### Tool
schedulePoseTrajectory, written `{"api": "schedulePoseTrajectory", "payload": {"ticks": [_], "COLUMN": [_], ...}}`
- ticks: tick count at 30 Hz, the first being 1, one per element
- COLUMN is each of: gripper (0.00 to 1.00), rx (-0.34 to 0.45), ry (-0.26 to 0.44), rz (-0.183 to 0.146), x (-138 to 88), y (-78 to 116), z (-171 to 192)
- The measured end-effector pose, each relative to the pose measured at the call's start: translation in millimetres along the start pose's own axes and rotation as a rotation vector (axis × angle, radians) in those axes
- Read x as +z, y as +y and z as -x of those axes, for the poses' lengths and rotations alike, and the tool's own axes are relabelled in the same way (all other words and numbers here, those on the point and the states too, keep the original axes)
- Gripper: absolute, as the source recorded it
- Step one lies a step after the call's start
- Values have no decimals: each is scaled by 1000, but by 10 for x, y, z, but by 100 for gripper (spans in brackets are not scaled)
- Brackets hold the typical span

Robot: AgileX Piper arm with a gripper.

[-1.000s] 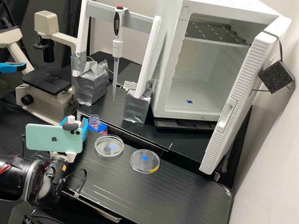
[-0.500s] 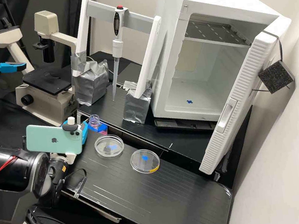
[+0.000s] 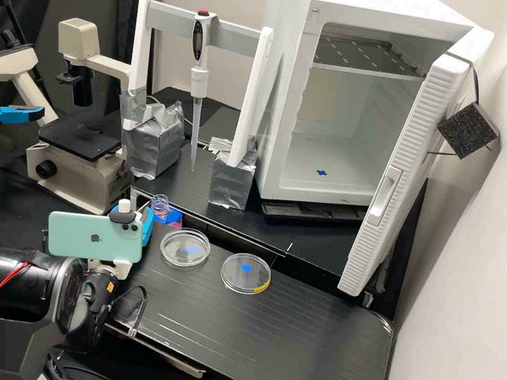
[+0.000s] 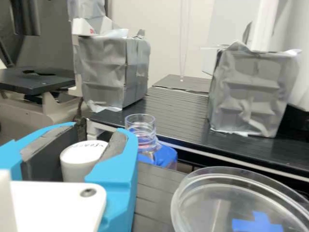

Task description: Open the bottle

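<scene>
Holding the white cap [image 4: 81, 161] clamped in the gripper [image 4: 94, 135], off the open-necked bottle [image 3: 168, 214] left of centre in the high view — apparently past the opening itself, with perhaps only setting it down to finish.

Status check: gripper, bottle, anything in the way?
Gripper shut on white cap. Bottle upright, neck open. Dish close by the bottle, doesn't look in the way.

The cap [image 4: 80, 166] sits between the jaws, left of the bottle [image 3: 164, 214]. Rightward, two petri dishes [image 3: 250, 278] lie on the desk [image 3: 273, 332]. Behind, a pipette [image 3: 199, 80] hangs between microscope [image 3: 76, 139] and incubator [image 3: 368, 20].
</scene>
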Motion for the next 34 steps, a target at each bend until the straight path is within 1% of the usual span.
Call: {"api": "schedulePoseTrajectory", "payload": {"ticks": [2,3,5,9,10,13,17,19,20,21,22,24,25,26,28,29,32,34], "gripper": [100,100,100,100,100,100,100,100,100,100,100,100,100,100,100,100,100,100], "rx": [6,4,2,9,17,51,135,203,265,309,347,406,427,431,443,445,446,438], "ry": [-4,-3,-2,6,9,26,67,73,70,72,73,49,39,43,40,32,9,-10], "rz": [15,16,29,39,36,22,4,-9,-21,-29,-44,-35,-37,-41,-78,-90,-116,-127], "x": [-10,-16,-26,-55,-64,-105,-188,-234,-252,-264,-267,-222,-189,-170,-113,-76,-7,39], "y": [-7,-13,-22,-21,-10,41,210,307,376,424,466,541,577,597,637,653,670,668], "z": [1,2,3,12,18,43,135,204,247,279,302,320,324,321,316,309,296,282]}}
